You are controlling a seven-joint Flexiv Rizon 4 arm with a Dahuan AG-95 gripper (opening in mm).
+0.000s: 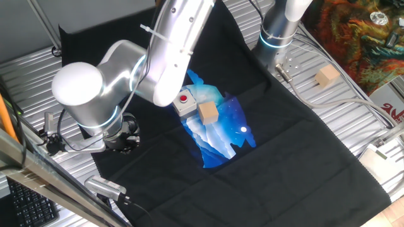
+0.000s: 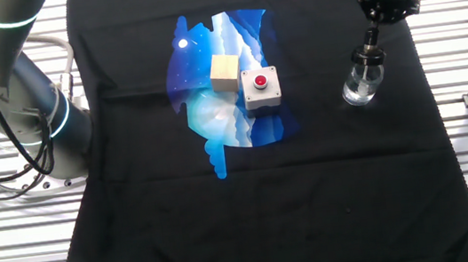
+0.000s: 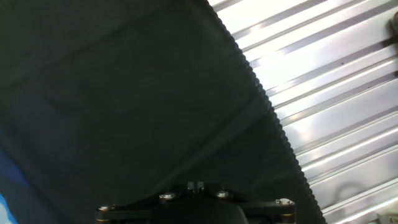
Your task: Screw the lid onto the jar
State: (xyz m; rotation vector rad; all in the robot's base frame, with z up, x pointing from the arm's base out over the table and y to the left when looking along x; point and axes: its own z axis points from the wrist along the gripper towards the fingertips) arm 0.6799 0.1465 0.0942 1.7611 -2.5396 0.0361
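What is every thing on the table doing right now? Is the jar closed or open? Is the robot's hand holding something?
Small clear glass jar: upright on the black cloth, black lid on its mouth.
Small black round lid: on top of the jar, right under the hand.
Robot hand: above the lid; grip unclear.
Tan wooden cube: resting beside the grey box.
Grey box with red button: upright, untouched.
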